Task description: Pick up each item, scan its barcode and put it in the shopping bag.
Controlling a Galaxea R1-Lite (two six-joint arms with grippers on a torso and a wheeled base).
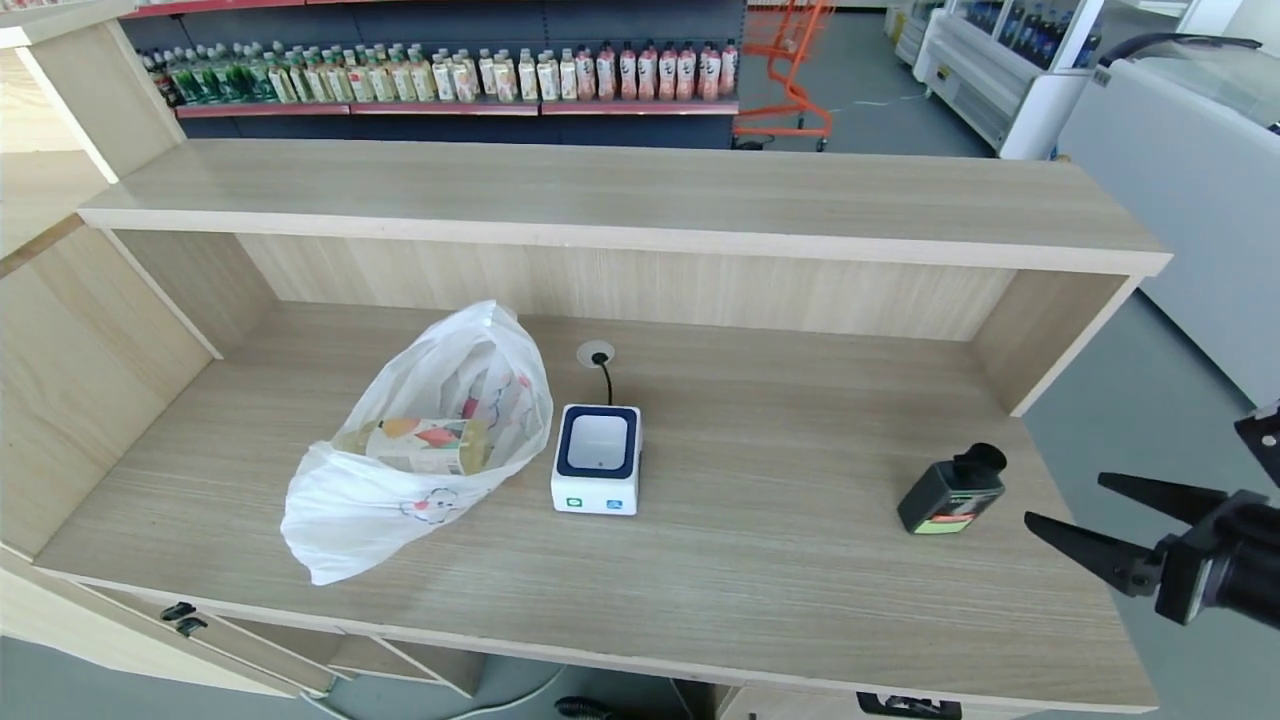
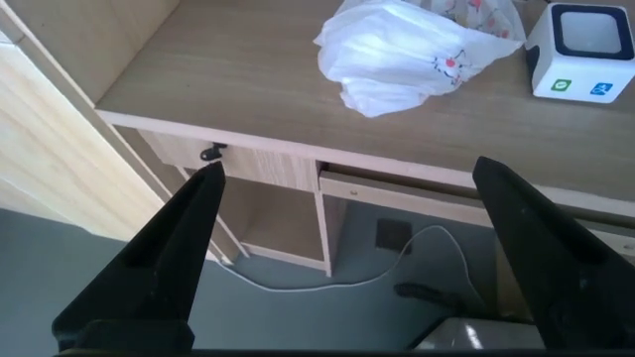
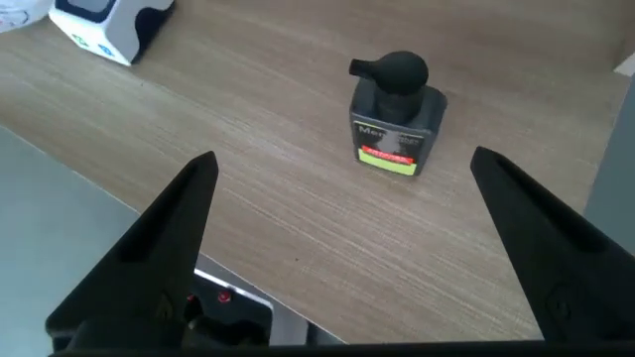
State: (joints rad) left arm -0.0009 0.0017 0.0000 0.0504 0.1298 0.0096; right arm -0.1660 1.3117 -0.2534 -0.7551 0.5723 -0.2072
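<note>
A black pump bottle (image 1: 950,492) (image 3: 397,117) with a green and red label stands upright near the counter's right end. My right gripper (image 1: 1080,518) (image 3: 347,188) is open just off that right edge, fingers pointing toward the bottle, a short gap away from it. The white barcode scanner (image 1: 597,459) (image 2: 579,50) (image 3: 104,25) sits mid-counter. A white plastic shopping bag (image 1: 420,450) (image 2: 407,55) lies left of it with a carton visible inside. My left gripper (image 2: 347,188) is open, held above counter height in front of the counter's near edge, short of the bag.
The wooden counter (image 1: 760,560) has a raised back wall and side walls. A cable (image 1: 604,385) runs from the scanner into a grommet hole. Drawers (image 2: 397,188) sit under the front edge. Bare wood spans between scanner and bottle.
</note>
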